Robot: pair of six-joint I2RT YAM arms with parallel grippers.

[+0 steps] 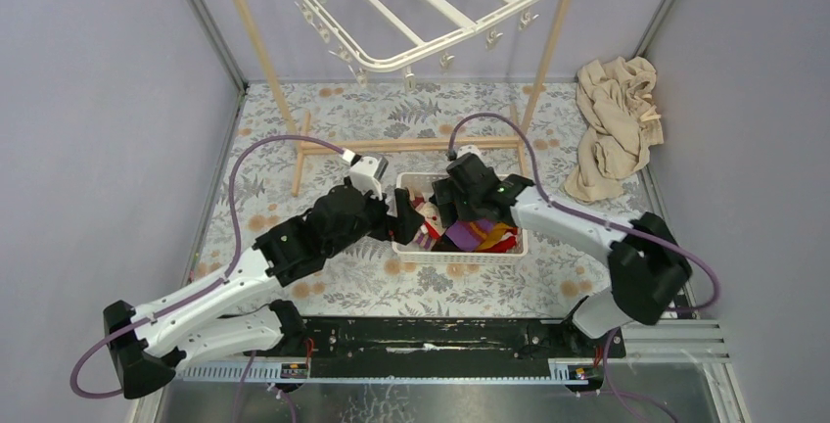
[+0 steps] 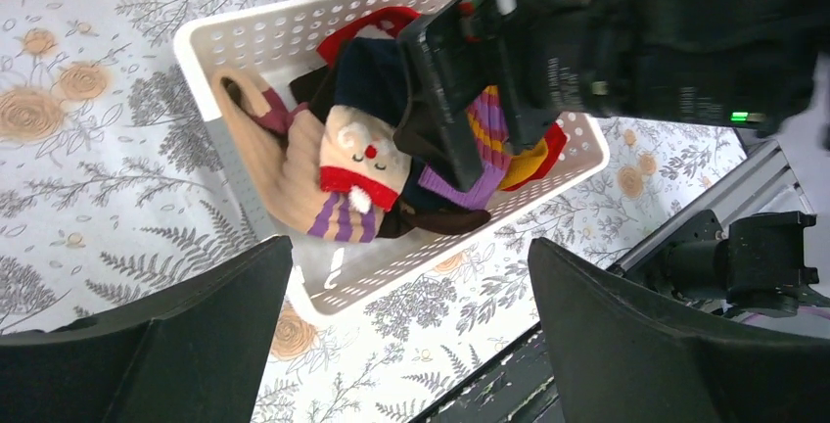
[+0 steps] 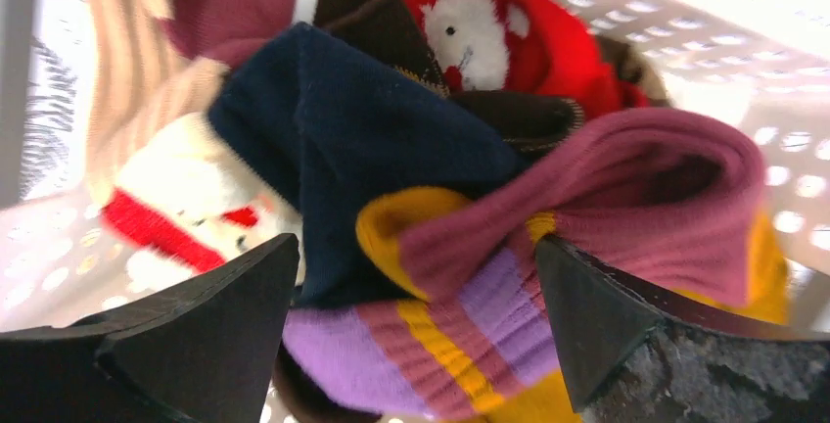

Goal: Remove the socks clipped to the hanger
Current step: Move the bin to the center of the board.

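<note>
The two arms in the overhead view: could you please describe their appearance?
Both the left arm and the right arm have white tubular links joined by bulky black joint housings. A purple cable runs along each. The jaws are matte black wedges. A small green light glows on the right wrist.

Floral table [image 1: 440, 288] — basket [image 1: 460, 258], cloth [image 1: 617, 129], wooden frame [image 1: 411, 145]

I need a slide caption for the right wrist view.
Open fingers over a heap of colourful socks in a white basket.
</note>
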